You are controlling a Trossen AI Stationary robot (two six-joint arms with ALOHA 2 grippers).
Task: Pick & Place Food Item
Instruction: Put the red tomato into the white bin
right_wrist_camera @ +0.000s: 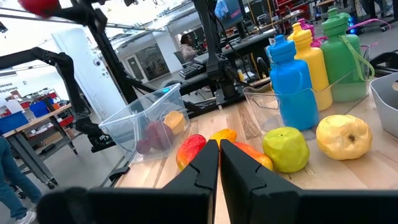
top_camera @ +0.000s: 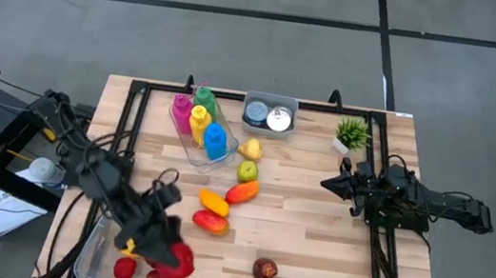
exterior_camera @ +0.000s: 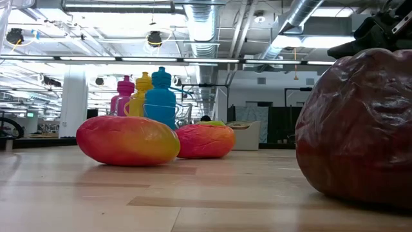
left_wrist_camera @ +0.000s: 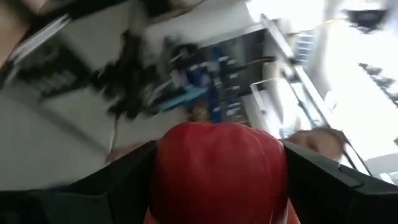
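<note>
Left gripper (top_camera: pixel 172 260) pinches a red fruit (top_camera: pixel 176 262) above the clear bin (top_camera: pixel 90 248).
Right gripper (top_camera: pixel 331 183) waits, fingers pressed together. Best lower the fruit inside the bin's rim before releasing.

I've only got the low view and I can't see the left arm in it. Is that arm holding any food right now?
Observer: Yes. The left gripper has its jaws around a round, glossy red fruit.
Operator: Whereabouts is it?
Observer: Raised over the table's left side, by the edge of the clear plastic bin, which has some fruit in it.
Operator: And the right arm?
Observer: The right gripper hangs at the table's right side with its jaws shut on nothing, near the small green potted plant.
</note>
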